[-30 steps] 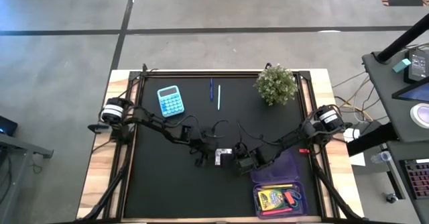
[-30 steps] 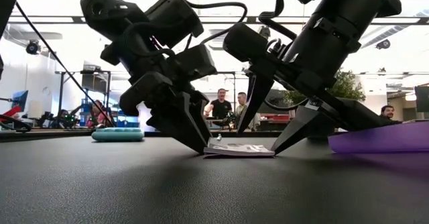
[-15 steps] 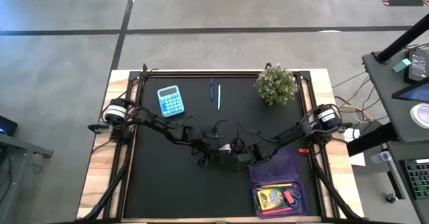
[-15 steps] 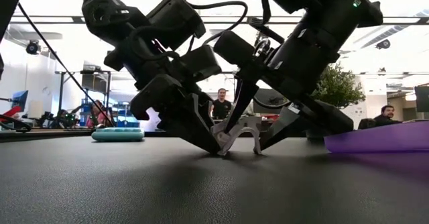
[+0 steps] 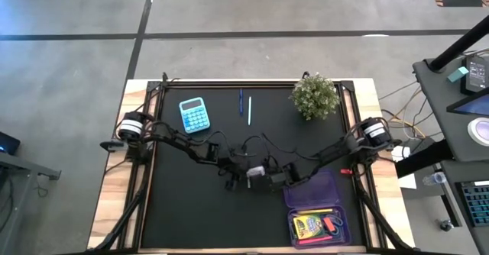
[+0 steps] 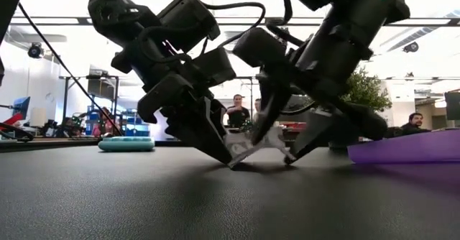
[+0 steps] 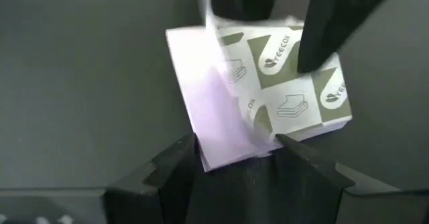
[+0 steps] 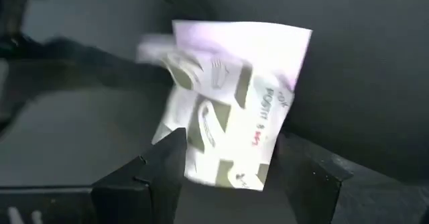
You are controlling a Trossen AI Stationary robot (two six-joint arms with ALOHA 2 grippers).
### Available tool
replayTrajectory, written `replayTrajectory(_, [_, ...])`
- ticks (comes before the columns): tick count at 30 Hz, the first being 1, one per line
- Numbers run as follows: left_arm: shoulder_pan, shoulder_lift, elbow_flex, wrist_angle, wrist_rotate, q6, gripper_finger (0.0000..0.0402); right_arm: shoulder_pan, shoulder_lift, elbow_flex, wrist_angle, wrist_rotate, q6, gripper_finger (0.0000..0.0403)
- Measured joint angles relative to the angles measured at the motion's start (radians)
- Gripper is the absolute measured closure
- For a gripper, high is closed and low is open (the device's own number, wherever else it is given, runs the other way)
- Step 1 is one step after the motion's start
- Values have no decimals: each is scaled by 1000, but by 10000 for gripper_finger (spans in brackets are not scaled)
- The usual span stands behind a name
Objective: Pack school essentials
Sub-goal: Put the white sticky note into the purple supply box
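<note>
The white packet (image 5: 256,171) with green-grey print sits mid-table on the black mat (image 5: 191,217), tipped up on one edge between both grippers. The left gripper (image 6: 215,143) has its jaws spread wide, the packet's near edge lying between the fingers (image 7: 174,163) — bracketed, not visibly clamped. The right gripper (image 6: 284,136) is likewise spread around the packet's other side, and the wrapper looks crumpled there.

For the step to go well, the packet should be steadied by one gripper w/ the other closing across the firm body, not the loose film, which would likely slip or tear. It should then be lifted clear before being carried to the purple case (image 5: 325,209), near the right arm, where a crayon box (image 5: 307,226) & red-handled item already lie.

Elsewhere on the mat: a blue calculator (image 5: 193,114), two pens (image 5: 244,106), a potted plant (image 5: 315,96). Beyond the table — a bright workshop w/ people (image 6: 236,114) seated far off.
</note>
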Motion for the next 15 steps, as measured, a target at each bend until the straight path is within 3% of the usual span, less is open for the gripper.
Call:
replayTrajectory(8, [1, 3, 1, -8, 66, -10, 217, 1, -54, 1, -75, -15, -138, 195])
replayTrajectory(12, [-2, 8, 2, 39, 177, -68, 217, -1, -45, 1, -78, -11, -142, 195])
replayTrajectory(15, [-3, 11, 4, 54, 193, -83, 217, -3, -27, 1, -81, -11, -135, 195])
